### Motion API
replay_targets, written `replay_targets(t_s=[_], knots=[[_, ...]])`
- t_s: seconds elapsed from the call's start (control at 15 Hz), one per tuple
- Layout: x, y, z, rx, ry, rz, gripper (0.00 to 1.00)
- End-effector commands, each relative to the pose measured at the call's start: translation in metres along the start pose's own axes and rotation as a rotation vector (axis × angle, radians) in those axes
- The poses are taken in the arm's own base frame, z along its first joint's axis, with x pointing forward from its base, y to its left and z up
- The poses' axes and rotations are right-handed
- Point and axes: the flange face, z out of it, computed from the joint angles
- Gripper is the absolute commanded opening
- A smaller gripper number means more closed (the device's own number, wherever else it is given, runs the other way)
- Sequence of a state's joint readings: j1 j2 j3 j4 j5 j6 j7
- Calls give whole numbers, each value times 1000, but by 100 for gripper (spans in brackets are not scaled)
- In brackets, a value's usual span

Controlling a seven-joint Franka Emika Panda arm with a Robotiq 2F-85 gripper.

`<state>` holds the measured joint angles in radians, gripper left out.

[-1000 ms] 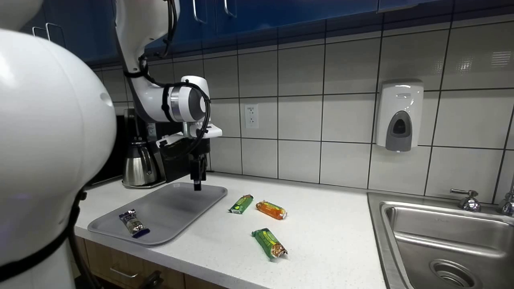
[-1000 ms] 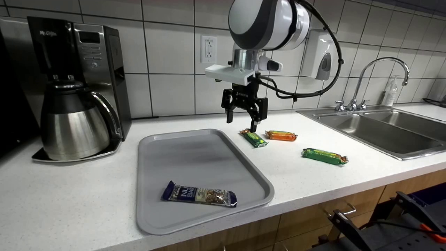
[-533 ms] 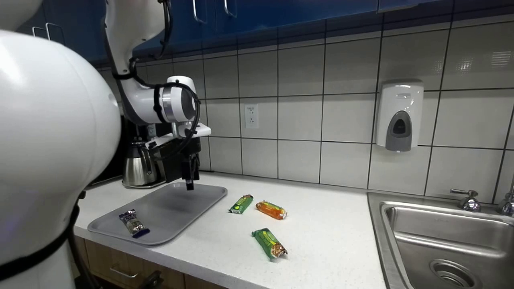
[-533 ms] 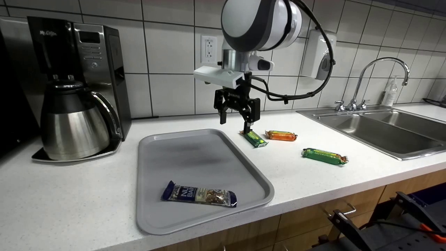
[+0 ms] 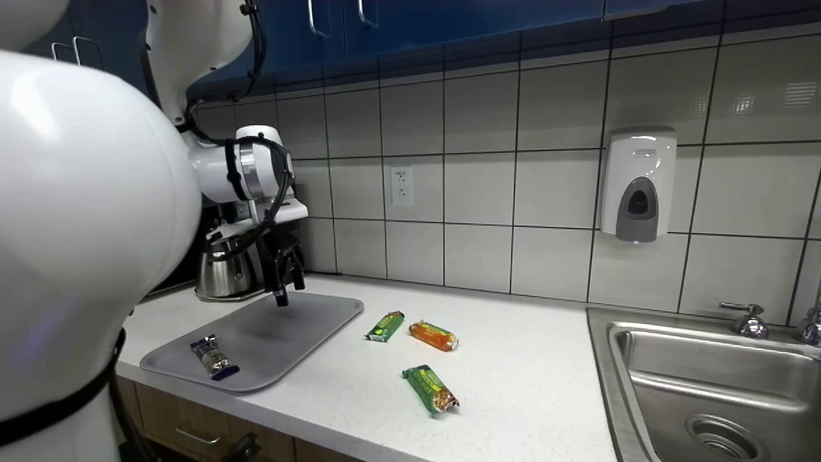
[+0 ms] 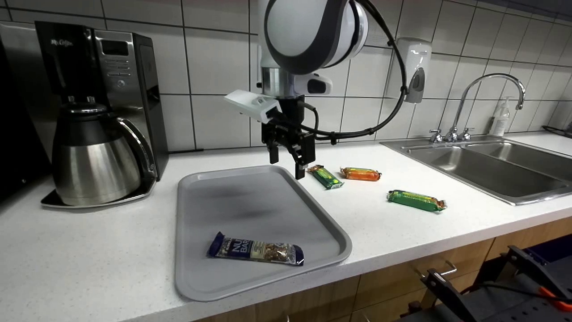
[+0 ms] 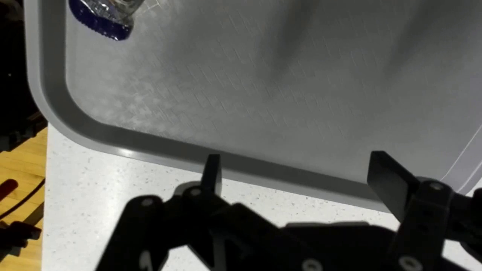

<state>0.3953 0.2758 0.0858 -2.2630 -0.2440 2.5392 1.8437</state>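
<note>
Hand, spread wide, above grey tray; nut bar therein. On table: coffee maker, two green bars, orange bar; beyond, sink.

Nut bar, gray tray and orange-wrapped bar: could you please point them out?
Nut bar (image 6: 256, 251), in an exterior view: middle of its wrapper.
Gray tray (image 7: 233, 90), in the wrist view: its bare floor.
Orange-wrapped bar (image 5: 433, 335), in an exterior view: its wrapper.

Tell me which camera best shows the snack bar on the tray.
An exterior view is best: the snack bar shows large, whole and partly legible. An exterior view also shows the snack bar whole, but small and unreadable. The wrist view catches only one blue end.
</note>
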Motion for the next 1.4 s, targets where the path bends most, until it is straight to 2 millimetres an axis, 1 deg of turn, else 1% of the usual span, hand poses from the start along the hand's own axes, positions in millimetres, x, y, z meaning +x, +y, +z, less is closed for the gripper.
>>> replay_targets(t_s=[0.0,0.2,0.6,0.73,0.8,0.87,1.33], knots=[[-10,-5,-1,-25,35,127,100],[-19,-6,-1,-38,50,217,100],[-34,-7,-4,-54,53,337,100],[-37,-6,-5,-56,41,343,100],[-34,-3,-5,-51,33,326,100],[-33,-2,0,-44,36,312,100],[-33,-2,0,-44,36,312,100]])
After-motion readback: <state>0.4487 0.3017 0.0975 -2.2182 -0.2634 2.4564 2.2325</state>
